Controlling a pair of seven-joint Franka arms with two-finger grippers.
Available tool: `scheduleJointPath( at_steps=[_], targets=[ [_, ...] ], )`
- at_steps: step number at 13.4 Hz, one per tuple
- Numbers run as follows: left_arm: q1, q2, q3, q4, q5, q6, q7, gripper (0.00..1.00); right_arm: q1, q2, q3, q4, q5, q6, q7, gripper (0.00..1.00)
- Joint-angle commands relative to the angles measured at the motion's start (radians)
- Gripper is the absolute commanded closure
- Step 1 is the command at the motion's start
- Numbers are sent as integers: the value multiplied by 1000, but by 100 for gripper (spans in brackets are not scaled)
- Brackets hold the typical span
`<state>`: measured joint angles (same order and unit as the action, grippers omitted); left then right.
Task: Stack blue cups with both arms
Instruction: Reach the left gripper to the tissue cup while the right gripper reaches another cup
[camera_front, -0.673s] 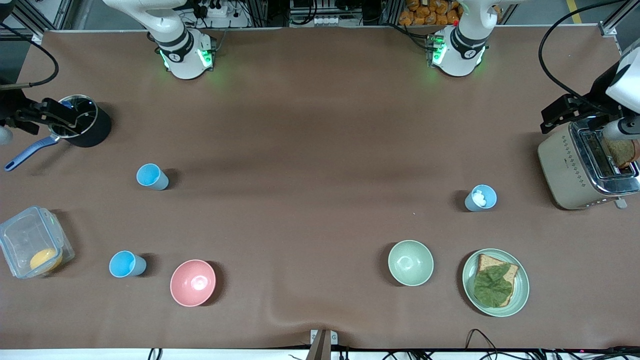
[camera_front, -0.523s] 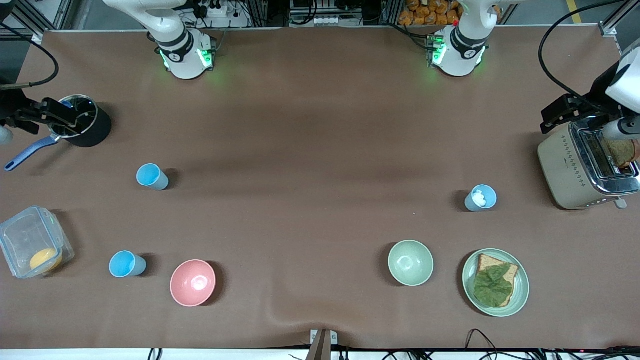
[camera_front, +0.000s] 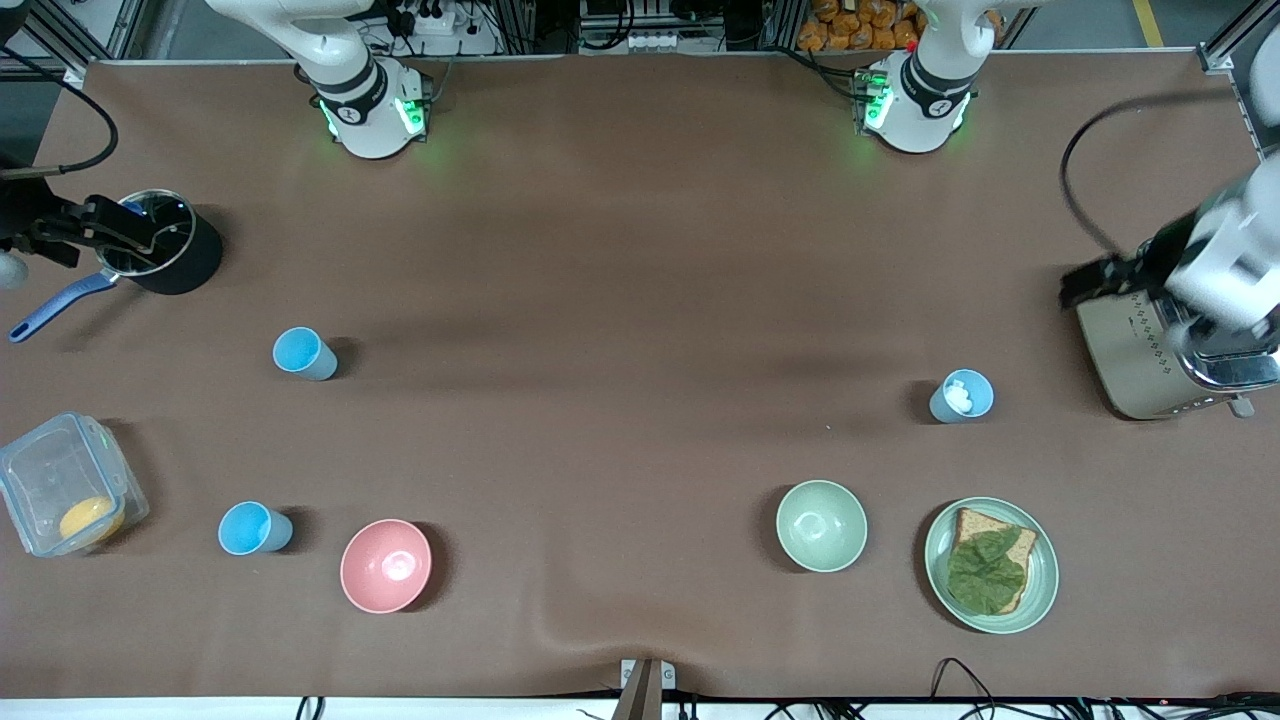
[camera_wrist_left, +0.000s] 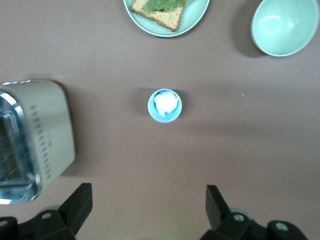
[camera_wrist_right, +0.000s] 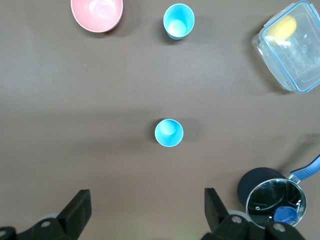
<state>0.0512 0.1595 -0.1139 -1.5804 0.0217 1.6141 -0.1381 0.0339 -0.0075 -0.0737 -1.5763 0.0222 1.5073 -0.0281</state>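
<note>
a brown desk (camera_front: 640, 250) seen from above, with two white robot arms based along its top edge. two pale-blue cups stand upright and well apart. one pale-blue cup (camera_front: 303, 353) stands toward the right arm's end of the desk; taking it as the landmark, a brighter sky-blue cup (camera_front: 253, 528) and a pink bowl (camera_front: 386, 565) lie nearer the camera, and a black pot (camera_front: 165, 252) lies farther. the second pale-blue cup (camera_front: 962, 396), with something white inside, stands at the left arm's end, just beside a toaster (camera_front: 1165, 350).

the right gripper (camera_wrist_right: 145, 220) hangs high over the desk by the pot, fingers spread wide, holding nothing. the left gripper (camera_wrist_left: 148, 215) hangs over the desk near the toaster, also wide open and empty.

neither cup is grasped yet. to do this step well, each gripper probably needs to centre over its own pale-blue cup, descend straight, and close on the rim wall without tipping it. the right arm should avoid the brighter cup, and the white contents may keep the cups from nesting.
</note>
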Motion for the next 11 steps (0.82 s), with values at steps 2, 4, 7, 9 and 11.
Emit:
scheduleJointPath(
  at_steps=[2,4,7,9,11],
  targets=[
    [19,50,-1,-205,-2,281,20,0,-19,81,6,53,4,4,-27,0],
    [48,77,-3,-312,1,451,28,0,-17,145,6,62,2,5,-38,0],
    [56,162,-3,-351,47,576,34,0,-55,318,3,52,-11,7,-50,0],
    [53,207,-3,-354,52,593,32,8,-152,456,5,36,1,27,-97,0],
    [61,238,-3,-355,50,610,32,16,-207,504,6,-11,4,108,-130,0]
  ],
)
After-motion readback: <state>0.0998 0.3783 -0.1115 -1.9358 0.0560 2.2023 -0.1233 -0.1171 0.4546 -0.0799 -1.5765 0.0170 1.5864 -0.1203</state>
